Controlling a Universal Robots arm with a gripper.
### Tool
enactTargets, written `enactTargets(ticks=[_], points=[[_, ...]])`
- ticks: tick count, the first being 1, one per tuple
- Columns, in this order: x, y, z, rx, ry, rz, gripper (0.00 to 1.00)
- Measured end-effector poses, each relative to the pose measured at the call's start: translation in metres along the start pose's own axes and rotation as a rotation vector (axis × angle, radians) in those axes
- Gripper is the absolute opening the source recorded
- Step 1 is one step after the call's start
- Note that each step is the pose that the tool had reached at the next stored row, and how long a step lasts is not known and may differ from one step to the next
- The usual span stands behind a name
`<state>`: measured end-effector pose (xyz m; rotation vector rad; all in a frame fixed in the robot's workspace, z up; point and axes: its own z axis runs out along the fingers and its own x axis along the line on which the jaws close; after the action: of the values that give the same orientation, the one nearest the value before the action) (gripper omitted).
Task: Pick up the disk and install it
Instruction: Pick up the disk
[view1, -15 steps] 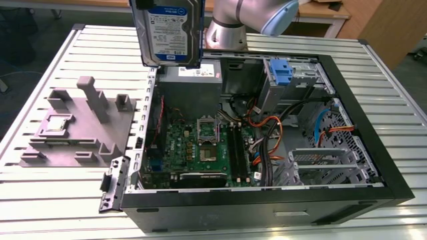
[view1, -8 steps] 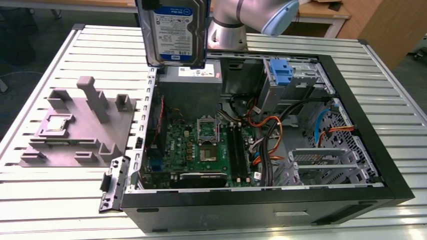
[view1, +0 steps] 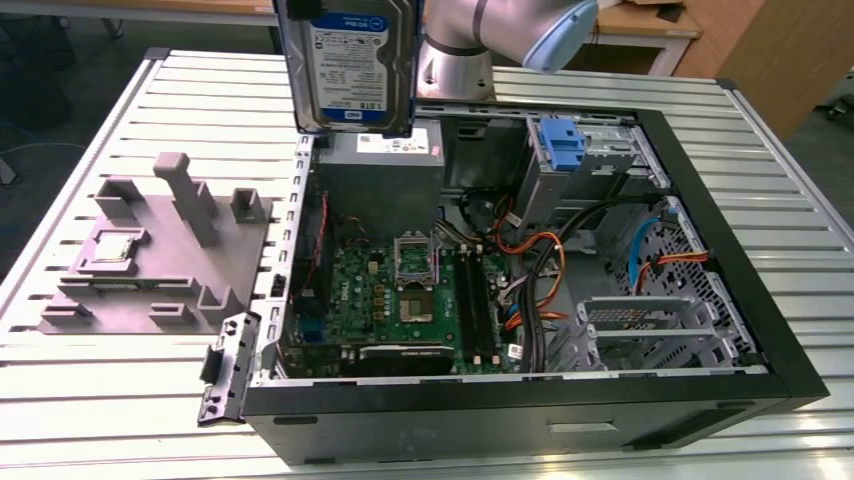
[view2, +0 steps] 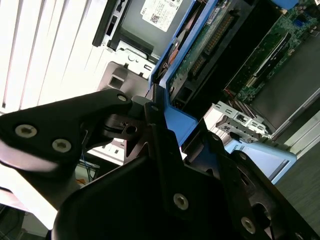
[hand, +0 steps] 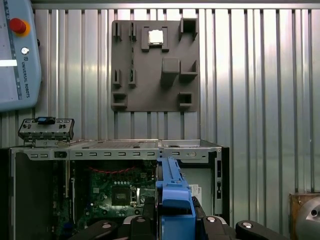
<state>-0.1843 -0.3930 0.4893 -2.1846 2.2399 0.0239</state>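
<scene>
The gripper (view2: 152, 106) is clamped on the disk's (view1: 350, 65) blue side rails, holding it upright on edge, label facing out in the exterior view, above the open computer case (view1: 747, 250), over the power supply (view1: 380, 165). Lower in the case lies the green motherboard (view1: 400, 300). Beyond the case wall, on the slatted table (view1: 107, 400), a grey fixture plate (hand: 155, 65) carries a small square chip (hand: 156, 36).

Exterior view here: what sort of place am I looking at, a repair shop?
Probably a robotics lab bench for computer assembly, not a shop: a robot arm holds a disk over an open computer case, on a slatted metal table with a grey parts fixture.
</scene>
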Motion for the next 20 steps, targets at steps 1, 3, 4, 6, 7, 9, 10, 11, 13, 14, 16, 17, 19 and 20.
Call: enactTargets(ticks=[1,3,4,6,7,9,10,11,13,14,16,17,19,20], points=[[0.0,-0.0002,0.0,0.0,0.0,0.0,0.36],[-0.0001,-0.0011,0.0,-0.0001,0.0001,0.0,0.36],[-0.0001,-0.0016,0.0,0.0,0.0,0.0,0.36],[-0.0001,-0.0027,0.0,0.0,0.0,0.0,0.36],[-0.0001,-0.0032,0.0,0.0,0.0,0.0,0.36],[-0.0001,-0.0045,0.0,0.0,0.0,0.0,0.36],[-0.0001,-0.0052,0.0,0.0,0.0,0.0,0.36],[-0.0001,-0.0057,0.0,0.0,0.0,0.0,0.36],[-0.0002,-0.0069,0.0,0.0,0.0,0.0,0.36],[-0.0002,-0.0075,0.0,-0.0001,0.0,0.0,0.36],[-0.0002,-0.0085,0.0,0.0,0.0,0.0,0.36],[-0.0002,-0.0089,0.0,0.0,0.0,0.0,0.36],[-0.0002,-0.0093,0.0,0.0,0.0,0.0,0.36],[-0.0002,-0.0097,0.0,0.0,0.0,0.0,0.36]])
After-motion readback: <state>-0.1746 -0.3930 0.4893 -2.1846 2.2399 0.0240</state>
